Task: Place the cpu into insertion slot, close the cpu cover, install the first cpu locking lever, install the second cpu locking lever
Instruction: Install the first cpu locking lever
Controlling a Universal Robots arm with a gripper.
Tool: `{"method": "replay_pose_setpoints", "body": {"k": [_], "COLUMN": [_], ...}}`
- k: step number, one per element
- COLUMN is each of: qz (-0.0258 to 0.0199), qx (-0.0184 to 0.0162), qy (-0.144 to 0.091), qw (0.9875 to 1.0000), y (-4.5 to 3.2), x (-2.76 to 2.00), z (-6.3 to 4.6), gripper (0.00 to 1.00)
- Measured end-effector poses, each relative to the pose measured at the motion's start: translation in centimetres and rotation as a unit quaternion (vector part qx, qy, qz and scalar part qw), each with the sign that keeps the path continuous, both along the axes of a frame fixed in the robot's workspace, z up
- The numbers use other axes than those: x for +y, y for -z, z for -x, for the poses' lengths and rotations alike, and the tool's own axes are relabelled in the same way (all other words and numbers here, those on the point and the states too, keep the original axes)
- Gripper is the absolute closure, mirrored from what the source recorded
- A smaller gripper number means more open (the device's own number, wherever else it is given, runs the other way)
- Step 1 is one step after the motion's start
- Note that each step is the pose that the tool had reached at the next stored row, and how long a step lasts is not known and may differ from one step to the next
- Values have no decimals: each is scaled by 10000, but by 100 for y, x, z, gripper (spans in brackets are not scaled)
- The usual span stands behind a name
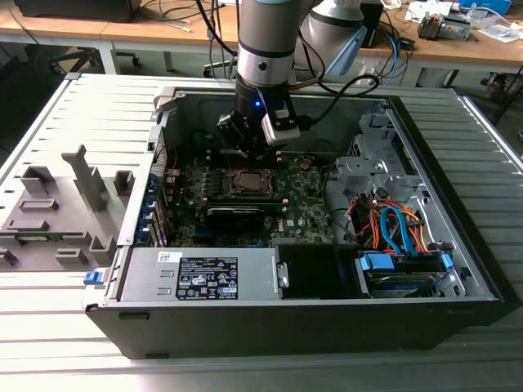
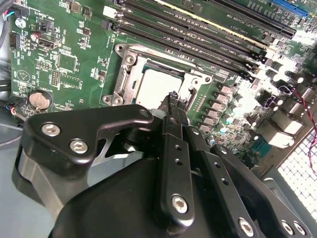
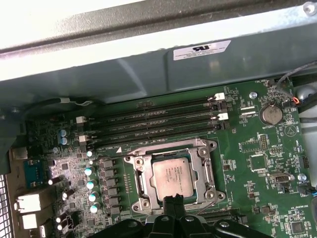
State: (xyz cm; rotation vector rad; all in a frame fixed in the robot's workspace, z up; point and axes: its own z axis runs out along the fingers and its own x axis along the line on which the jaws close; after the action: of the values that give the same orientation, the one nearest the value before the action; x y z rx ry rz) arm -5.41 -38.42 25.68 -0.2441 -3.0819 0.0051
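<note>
While the arm hangs inside the open computer case (image 1: 458, 245), its gripper (image 2: 173, 101) has the fingers pinched together, grasping nothing, right at the socket's edge. Seated there, the cpu (image 3: 172, 177) lies under the cpu cover (image 3: 205, 166).
</note>
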Motion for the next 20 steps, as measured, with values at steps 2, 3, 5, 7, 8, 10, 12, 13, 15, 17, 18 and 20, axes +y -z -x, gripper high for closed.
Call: {"method": "replay_pose_setpoints", "body": {"k": [2, 3, 5, 7, 8, 10, 12, 13, 15, 17, 18, 20], "qz": [0, 0, 0, 0, 0, 0, 0, 0, 0, 0, 0, 0], "qx": [0, 0, 0, 0, 0, 0, 0, 0, 0, 0, 0, 0], "qy": [-10, -13, -23, -31, -36, -44, -54, -58, -67, -74, -79, -88], "qw": [10000, 10000, 10000, 10000, 10000, 10000, 10000, 10000, 10000, 10000, 10000, 10000], "y": [0, 0, 0, 0, 0, 0, 0, 0, 0, 0, 0, 0], "x": [0, 0, 0, 0, 0, 0, 0, 0, 0, 0, 0, 0], "z": [0, 0, 0, 0, 0, 0, 0, 0, 0, 0, 0, 0], "gripper": [89, 89, 89, 89, 89, 89, 89, 89, 89, 89, 89, 89]}}
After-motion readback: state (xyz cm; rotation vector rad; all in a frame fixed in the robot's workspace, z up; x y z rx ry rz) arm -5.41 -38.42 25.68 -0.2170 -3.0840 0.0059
